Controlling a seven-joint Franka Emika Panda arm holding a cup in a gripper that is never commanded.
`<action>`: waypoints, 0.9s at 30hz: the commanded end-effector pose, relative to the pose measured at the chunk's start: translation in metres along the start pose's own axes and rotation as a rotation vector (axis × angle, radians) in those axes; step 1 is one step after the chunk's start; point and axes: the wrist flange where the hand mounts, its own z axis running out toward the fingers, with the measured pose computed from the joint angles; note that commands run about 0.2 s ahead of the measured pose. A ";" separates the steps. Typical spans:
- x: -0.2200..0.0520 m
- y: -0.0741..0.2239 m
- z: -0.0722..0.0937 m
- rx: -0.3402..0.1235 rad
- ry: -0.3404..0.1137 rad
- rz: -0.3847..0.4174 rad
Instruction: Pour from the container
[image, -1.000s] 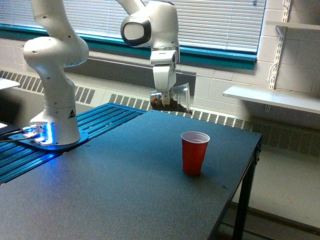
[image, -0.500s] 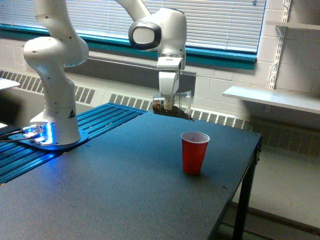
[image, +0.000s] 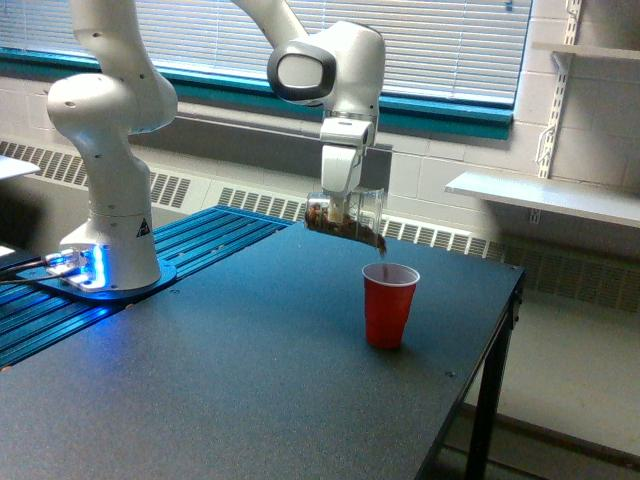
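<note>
Clear container (image: 347, 216) tilted in claw (image: 338, 207), above red cup (image: 388, 305)

Lab: bench-mounted robot arm (image: 110, 130), wall shelving (image: 545, 195).

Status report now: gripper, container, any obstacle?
Gripper shut on clear cup. Cup tipped, brown bits spilling toward red cup. Nothing in the way.
</note>
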 end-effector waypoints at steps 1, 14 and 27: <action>0.002 -0.004 -0.003 -0.020 0.000 0.050; 0.006 -0.007 -0.005 -0.063 -0.008 0.054; 0.007 -0.008 -0.008 -0.106 -0.030 0.046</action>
